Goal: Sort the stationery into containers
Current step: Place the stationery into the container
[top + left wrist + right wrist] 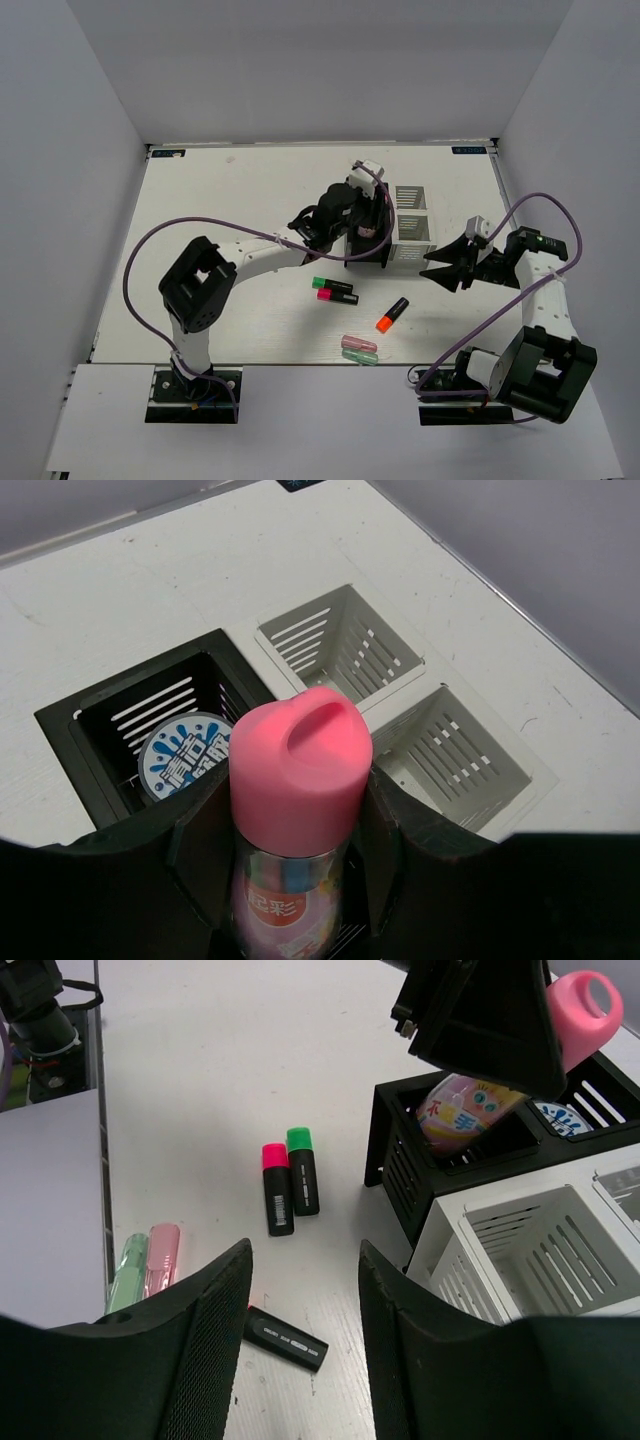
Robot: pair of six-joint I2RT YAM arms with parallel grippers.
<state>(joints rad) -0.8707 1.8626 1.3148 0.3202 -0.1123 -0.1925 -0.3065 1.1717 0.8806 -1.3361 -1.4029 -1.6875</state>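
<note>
My left gripper (pixel 365 215) is shut on a pink translucent piece with a pink cap (pixel 300 770). It holds the piece at a slant over the black mesh bin (pixel 100 720). In the right wrist view the piece's lower end (pixel 460 1110) is inside the bin's (pixel 400 1160) near compartment. The white bin (pixel 412 230) stands against the black bin's right side. My right gripper (pixel 440 272) is open and empty above the table. A black marker (pixel 287 1338) lies below its jaws, its orange cap (pixel 384 323) seen from the top. The green-capped marker (pixel 335 285) and the pink-capped marker (pixel 337 296) lie side by side.
A pastel pink piece (pixel 358 344) and a pastel green piece (pixel 360 355) lie near the table's front edge. A round item with a blue label (pixel 185 765) sits in the black bin's other compartment. Both compartments of the white bin (pixel 340 640) show only their floors.
</note>
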